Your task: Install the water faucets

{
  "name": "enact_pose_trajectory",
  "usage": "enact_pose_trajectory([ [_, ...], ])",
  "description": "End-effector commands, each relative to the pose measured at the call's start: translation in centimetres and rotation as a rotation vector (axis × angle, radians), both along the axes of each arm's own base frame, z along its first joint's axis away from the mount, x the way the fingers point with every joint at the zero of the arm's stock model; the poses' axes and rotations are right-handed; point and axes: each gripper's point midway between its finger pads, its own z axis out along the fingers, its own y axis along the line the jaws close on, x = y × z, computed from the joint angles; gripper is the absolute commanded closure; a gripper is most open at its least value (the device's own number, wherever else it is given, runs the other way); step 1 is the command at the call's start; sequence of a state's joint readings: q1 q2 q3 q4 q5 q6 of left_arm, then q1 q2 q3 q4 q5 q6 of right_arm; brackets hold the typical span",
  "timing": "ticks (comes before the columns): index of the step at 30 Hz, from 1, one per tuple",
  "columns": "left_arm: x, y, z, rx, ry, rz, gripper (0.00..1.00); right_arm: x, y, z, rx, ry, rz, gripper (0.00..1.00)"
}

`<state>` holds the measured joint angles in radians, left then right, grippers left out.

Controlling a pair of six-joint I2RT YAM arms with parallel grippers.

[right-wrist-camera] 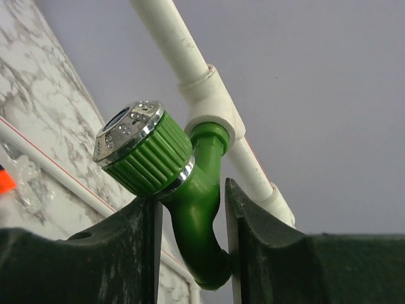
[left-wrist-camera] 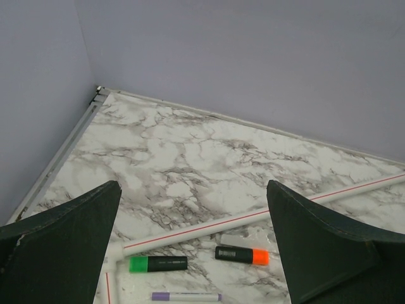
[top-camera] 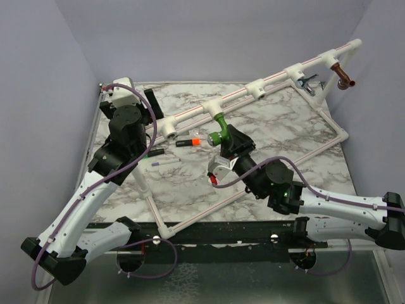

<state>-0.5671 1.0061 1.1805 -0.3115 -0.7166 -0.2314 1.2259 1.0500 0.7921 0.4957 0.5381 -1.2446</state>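
A bright green faucet [top-camera: 219, 126] [right-wrist-camera: 196, 209] with a ribbed, chrome-topped knob sits with its neck in a white tee [right-wrist-camera: 212, 104] on the raised pipe rail [top-camera: 253, 88]. My right gripper [top-camera: 224, 138] [right-wrist-camera: 192, 197] is closed around it from below. The left finger meets it under the knob, and the right finger presses the spout's end. Further right on the rail hang a chrome faucet [top-camera: 307, 82] and a copper-brown faucet [top-camera: 345, 79]. My left gripper [top-camera: 145, 104] [left-wrist-camera: 193, 190] stands wide open at the back left, with nothing between its fingers.
On the marble lie an orange-capped marker [top-camera: 188, 143] [left-wrist-camera: 242, 255], a green-capped marker [left-wrist-camera: 158, 263] and a purple pen [top-camera: 166, 163] [left-wrist-camera: 186, 296]. A white pipe frame [top-camera: 329, 145] lies at an angle on the table. Purple walls close in on the left, back and right.
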Motion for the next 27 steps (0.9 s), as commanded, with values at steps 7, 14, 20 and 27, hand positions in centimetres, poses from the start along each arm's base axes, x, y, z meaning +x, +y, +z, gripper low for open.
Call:
enact_pose_trajectory([
  [7, -3.2, -0.5, -12.0, 0.251, 0.415, -0.132, 0.01, -1.5, 1.4, 5.0, 0.741, 0.327, 0.230, 1.00],
  [14, -3.2, -0.6, -11.9, 0.244, 0.410, -0.137, 0.01, -1.8, 1.6, 4.4, 0.617, 0.303, 0.227, 1.00],
  [20, -3.3, -0.5, -11.8, 0.245, 0.409, -0.139, 0.01, -2.5, 0.9, 3.3, 0.359, 0.227, 0.220, 0.55],
  [27, -3.2, -0.6, -11.6, 0.245, 0.409, -0.134, 0.01, -3.8, -0.1, 4.1, 0.101, 0.061, 0.252, 0.19],
])
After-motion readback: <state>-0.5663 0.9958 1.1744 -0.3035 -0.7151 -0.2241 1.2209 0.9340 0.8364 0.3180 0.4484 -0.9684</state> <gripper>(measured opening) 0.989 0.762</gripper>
